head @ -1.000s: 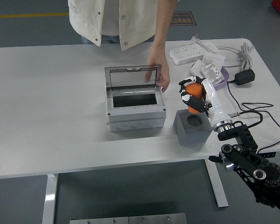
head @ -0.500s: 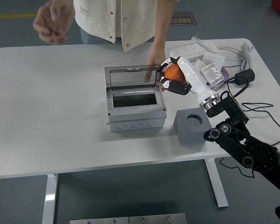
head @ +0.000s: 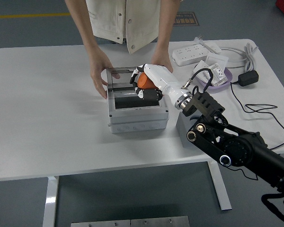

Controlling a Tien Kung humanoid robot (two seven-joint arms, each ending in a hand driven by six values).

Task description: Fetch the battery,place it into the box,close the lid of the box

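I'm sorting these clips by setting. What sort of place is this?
Probably a robotics lab or workshop: a white table on a grey floor with a yellow line, power strips and cables, and a person steadying the box.

- R hand (head: 149, 81) is over the open box (head: 137, 113), fingers wrapped round the orange battery (head: 142, 81), right above the opening
- box lid (head: 132, 73) is up at the back. Person across the table has one hand (head: 100, 73) on the lid's left edge, other hand (head: 162, 60) just behind the lid's right side
- grey block (head: 183, 128) sits just R of the box, mostly hidden behind the black arm
- back right of the white table (head: 47, 104): power strip (head: 194, 53), small adapters on a purple tray (head: 217, 75), black plug (head: 248, 78) w/ cable
- L arm isn't in shot
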